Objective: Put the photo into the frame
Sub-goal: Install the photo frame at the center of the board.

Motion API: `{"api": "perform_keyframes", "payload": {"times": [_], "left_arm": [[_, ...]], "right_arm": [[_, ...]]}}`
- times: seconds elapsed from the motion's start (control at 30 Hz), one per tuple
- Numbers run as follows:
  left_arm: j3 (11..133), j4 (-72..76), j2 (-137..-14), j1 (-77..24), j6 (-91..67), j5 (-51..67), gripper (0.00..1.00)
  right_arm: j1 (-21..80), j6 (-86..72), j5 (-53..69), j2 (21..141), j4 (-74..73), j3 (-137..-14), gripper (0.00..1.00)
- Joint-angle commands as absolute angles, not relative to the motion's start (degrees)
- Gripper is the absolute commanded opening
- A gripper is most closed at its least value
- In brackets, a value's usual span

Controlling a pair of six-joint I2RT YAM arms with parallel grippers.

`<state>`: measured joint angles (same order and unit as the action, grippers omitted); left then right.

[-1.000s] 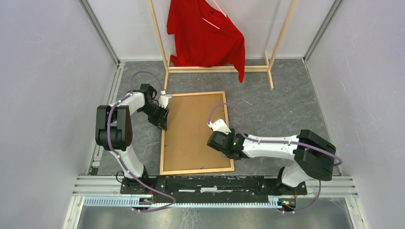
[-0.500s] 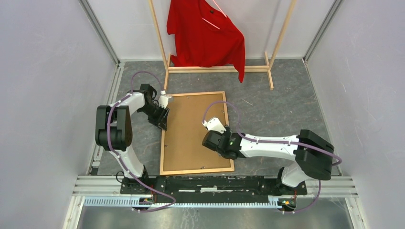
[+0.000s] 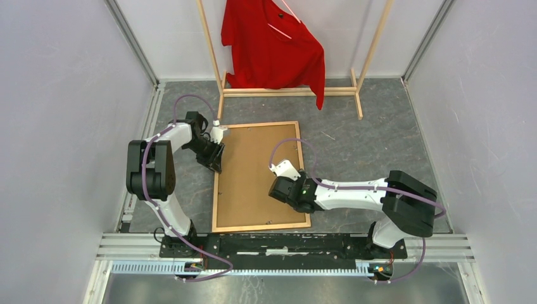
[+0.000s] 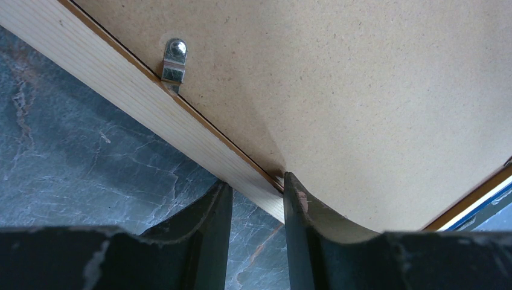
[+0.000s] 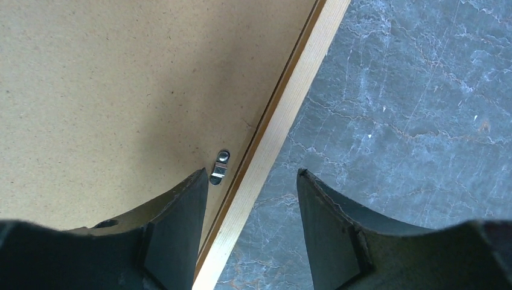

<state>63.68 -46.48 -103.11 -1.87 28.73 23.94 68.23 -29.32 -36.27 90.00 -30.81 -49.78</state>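
The left hand [image 4: 256, 181] is closed narrowly on a rail of the frame [image 4: 121, 77]; the right hand [image 5: 251, 172] is held wide, empty, over the opposite rail.

The left arm [image 3: 178, 135] and right arm [image 3: 352, 194] are made of white links joined by black housings, and a purple cable [image 3: 145, 171] is run along each. The left gripper [image 4: 256, 181] and right gripper [image 5: 250, 175] are fitted with dark, scuffed fingers [image 5: 175, 229].

Pale walls [image 3: 63, 95] enclose a grey marbled table [image 3: 380, 139], a wooden rack [image 3: 342, 90] holding a red shirt [image 3: 272, 44] behind.
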Motion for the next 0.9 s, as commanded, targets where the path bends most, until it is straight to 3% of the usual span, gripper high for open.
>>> {"api": "perform_keyframes", "payload": {"times": [0.0,0.87], "left_arm": [[61.5,-42.4,-104.2,-2.1,31.3,16.4,0.4],[61.7,-42.4,-104.8,-2.1,32.1,15.3,0.37]], "right_arm": [[68.5,-29.8,-37.6,90.7,-29.7,-49.2,0.63],[68.5,-29.2,-42.7,92.8,-32.6,-49.2,0.62]]}}
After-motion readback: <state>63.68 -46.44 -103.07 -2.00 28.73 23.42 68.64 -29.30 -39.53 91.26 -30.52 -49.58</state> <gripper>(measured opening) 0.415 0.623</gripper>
